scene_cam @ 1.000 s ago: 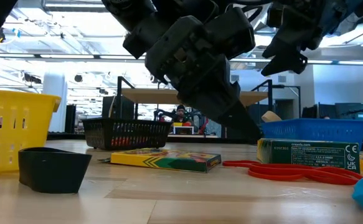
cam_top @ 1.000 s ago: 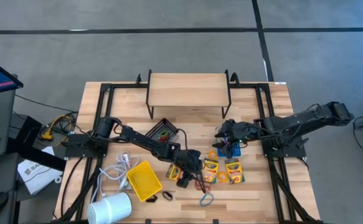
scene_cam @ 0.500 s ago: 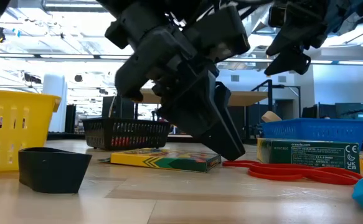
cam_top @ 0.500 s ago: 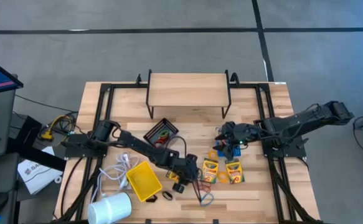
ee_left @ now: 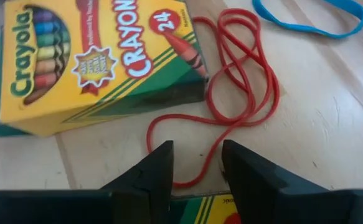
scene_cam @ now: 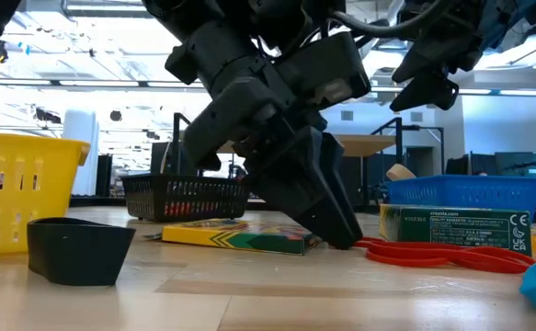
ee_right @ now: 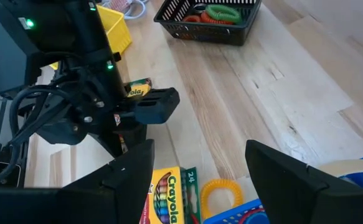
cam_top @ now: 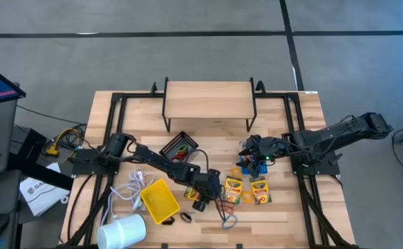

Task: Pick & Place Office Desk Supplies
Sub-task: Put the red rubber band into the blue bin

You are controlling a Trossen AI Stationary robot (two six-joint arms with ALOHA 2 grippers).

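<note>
- While the red rubber band [ee_left: 238,87] lay in loose loops on the bench [cam_top: 284,207], one strand ran just beside a crayon box [ee_left: 94,59] and its lower loop reached between the tips of the left pincer [ee_left: 197,168].
- That left pincer [cam_top: 211,196] was low over the bench near the middle of the front edge, its fingers [ee_left: 153,171] parted with a narrow gap on either side of the red strand; they had not closed on it.
- A second crayon box [cam_top: 194,189] lay right under the left arm, and two more boxes [cam_top: 234,190] [cam_top: 259,190] lay side by side toward the right.
- A blue rubber band [cam_top: 229,222] rested near the front edge, just beyond the red one.
- A yellow bin [cam_top: 160,200] stood toward the front left, a black bin [cam_top: 180,146] holding coloured bands nearer the middle, and a blue bin [scene_cam: 461,193] to the right.
- The right pincer [cam_top: 248,151] hung above the bench right of centre, over the blue bin, its fingers [ee_right: 125,171] spread wide and holding nothing.
- A white coiled cable [cam_top: 133,185] and a white cylinder [cam_top: 124,232] lay at the front left corner.
</note>
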